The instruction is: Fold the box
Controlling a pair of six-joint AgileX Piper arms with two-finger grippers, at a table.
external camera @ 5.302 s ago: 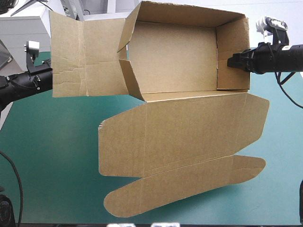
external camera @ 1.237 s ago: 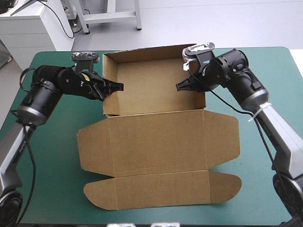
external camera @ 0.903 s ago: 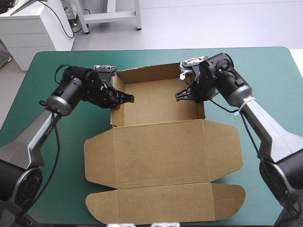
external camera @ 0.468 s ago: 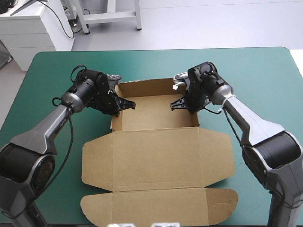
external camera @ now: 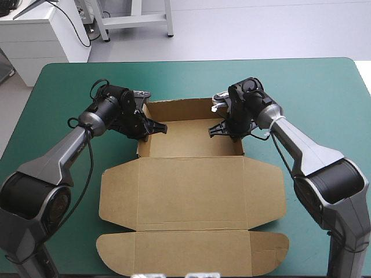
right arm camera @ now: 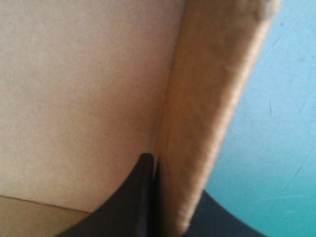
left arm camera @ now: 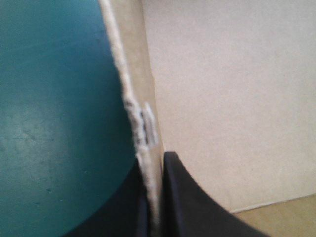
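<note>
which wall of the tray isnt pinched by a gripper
The far wall, the long one toward the table's far edge. The left gripper clamps the left end wall, the right gripper the right end wall.

Pale grey floor (external camera: 261, 29) lies beyond the teal-green table (external camera: 324, 92).

Both wrist views sit so close that the box (left arm camera: 222, 98) runs off most edges, and its wall's top edge is just a blurry strip. On the left gripper (left arm camera: 153, 173) the outer finger is partly hidden behind that wall, same deal on the right gripper (right arm camera: 163, 170). In the high view the pinched spots are tucked under the wrists, too small to make out.
</note>
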